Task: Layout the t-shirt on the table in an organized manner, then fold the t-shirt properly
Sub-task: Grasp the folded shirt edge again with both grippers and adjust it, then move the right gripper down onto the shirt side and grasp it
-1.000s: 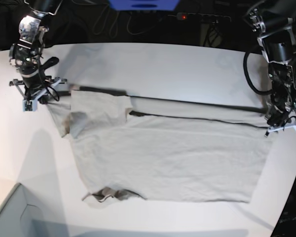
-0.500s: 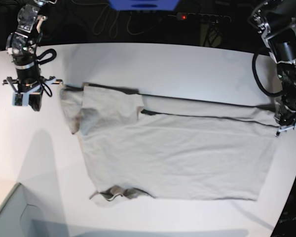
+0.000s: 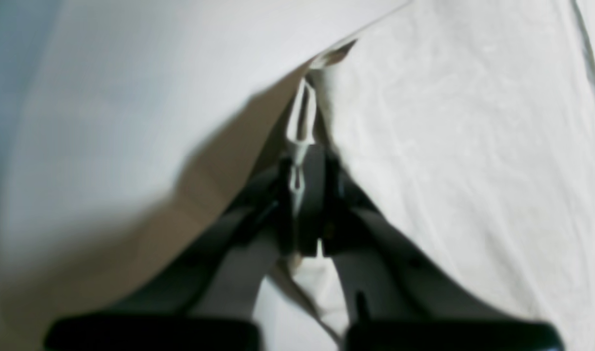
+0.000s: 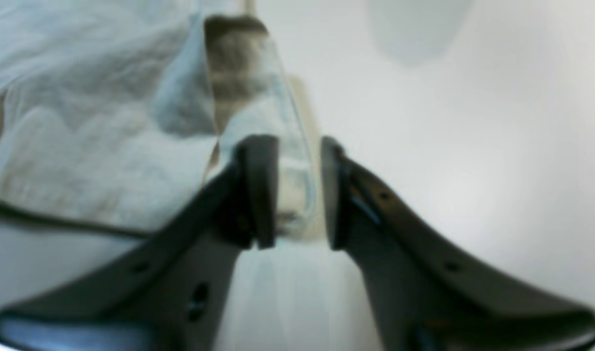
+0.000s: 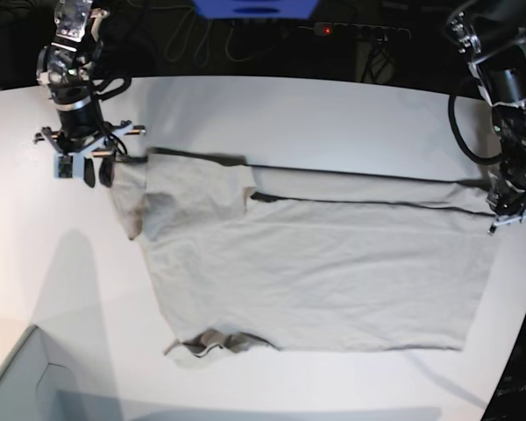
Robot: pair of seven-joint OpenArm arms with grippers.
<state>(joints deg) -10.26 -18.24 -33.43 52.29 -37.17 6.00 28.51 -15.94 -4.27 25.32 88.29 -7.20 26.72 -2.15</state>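
Left tool (image 5: 508, 213) pinches the t-shirt (image 5: 316, 263) hem; right tool (image 4: 297, 195) parted around a sleeve

The base camera looks down from high over the whole desk (image 5: 333, 114). Each wrist camera peers close along its hand, both sharing the t-shirt (image 5: 316, 263) with it.

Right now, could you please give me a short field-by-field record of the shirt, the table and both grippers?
t-shirt: spread mostly flat on the table, upper long edge folded over into a strip, one sleeve bunched at the near edge
table: white, bare around the shirt
left gripper: shut on the t-shirt's edge at the base view's right
right gripper: jaws parted, cloth between them at the sleeve end; grip uncertain
grey box: corner showing at the near edge
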